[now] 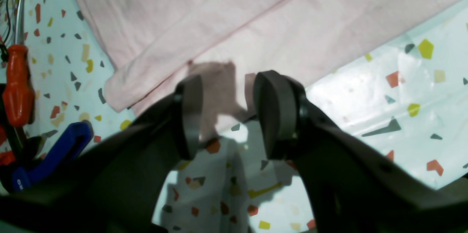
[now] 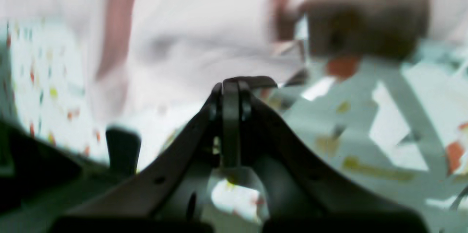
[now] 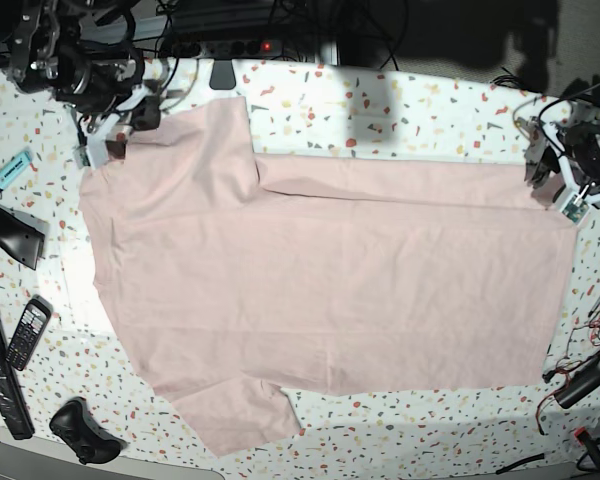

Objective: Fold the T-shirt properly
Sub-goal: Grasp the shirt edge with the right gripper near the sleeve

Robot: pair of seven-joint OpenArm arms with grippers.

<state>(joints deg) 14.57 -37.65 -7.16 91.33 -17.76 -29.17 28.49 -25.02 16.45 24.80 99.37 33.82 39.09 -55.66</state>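
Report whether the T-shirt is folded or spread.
Mostly spread: the T-shirt lies flat across the table, only its far edge folded over.

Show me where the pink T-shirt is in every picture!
Left wrist: the T-shirt fills the top, its folded edge just past the open left tool.
Right wrist: blurry pink cloth covers the upper left, beyond the shut right tool.
Base: it lies spread across the middle.
Shared landmark: the speckled table, seen under the shirt in all three.
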